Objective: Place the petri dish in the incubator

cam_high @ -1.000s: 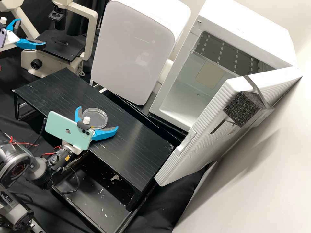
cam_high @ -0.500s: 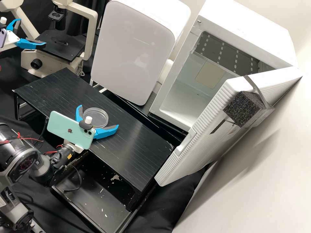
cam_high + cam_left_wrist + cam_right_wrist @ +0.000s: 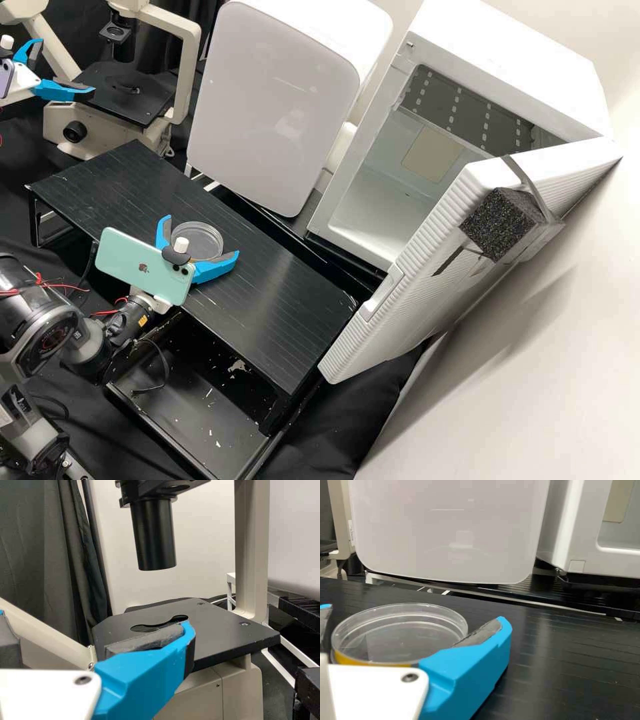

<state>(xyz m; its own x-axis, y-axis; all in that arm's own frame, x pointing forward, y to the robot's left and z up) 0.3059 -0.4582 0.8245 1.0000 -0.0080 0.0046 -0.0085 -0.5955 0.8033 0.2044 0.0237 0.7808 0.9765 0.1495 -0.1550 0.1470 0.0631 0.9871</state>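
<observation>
A: so where's the high view looking from?

B: up off the arms, angled forward and down, far enough back to fit the microscope (image 3: 189,73), black platform (image 3: 267,300) and open incubator (image 3: 520,67) in one shot

A: and the wrist cams?

B: left's close in, peering nearly level across the microscope's stage (image 3: 225,632), which high catches too. right's low over the platform, right by the petri dish (image 3: 400,632), facing the white cabinet (image 3: 450,530). high shares all three

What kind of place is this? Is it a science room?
Yes, it looks like a science lab! There's a big microscope for looking at tiny things, a round, clear petri dish on a black stand, and an open white box that's probably the incubator.
</observation>
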